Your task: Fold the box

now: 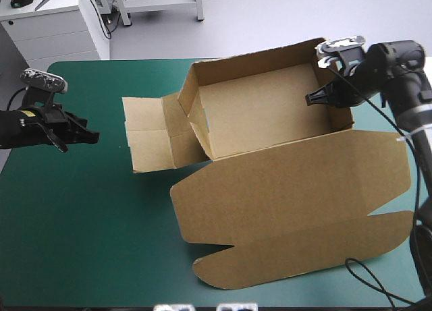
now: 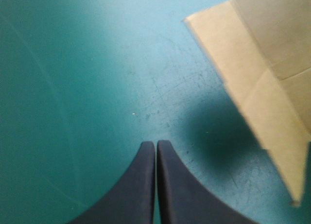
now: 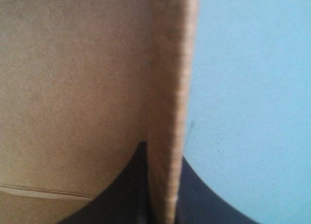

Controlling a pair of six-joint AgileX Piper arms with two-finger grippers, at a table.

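Held up right of the tabletop's [image 1: 81,223] middle, the brown box [image 1: 270,115] has its far walls raised, its lid [image 1: 297,203] flat toward the near edge and a side flap [image 1: 152,132] sticking out in the air, pointing left. The right tool [image 1: 317,97] is clamped on the right wall [image 3: 167,88]. The left tool [image 1: 84,137], fingers together, hangs near that flap with bare cover around it.

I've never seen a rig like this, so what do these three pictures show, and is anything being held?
It is a robot with two arms. One picture looks down from above; the other two come from cameras on each wrist. Held up over the teal-green cover is a brown box, half folded: an open tray, its lid open. The black fins are gripper fingers. The right gripper is pinching the tray's right wall. The left gripper is shut, empty, over the cover near the side flap.
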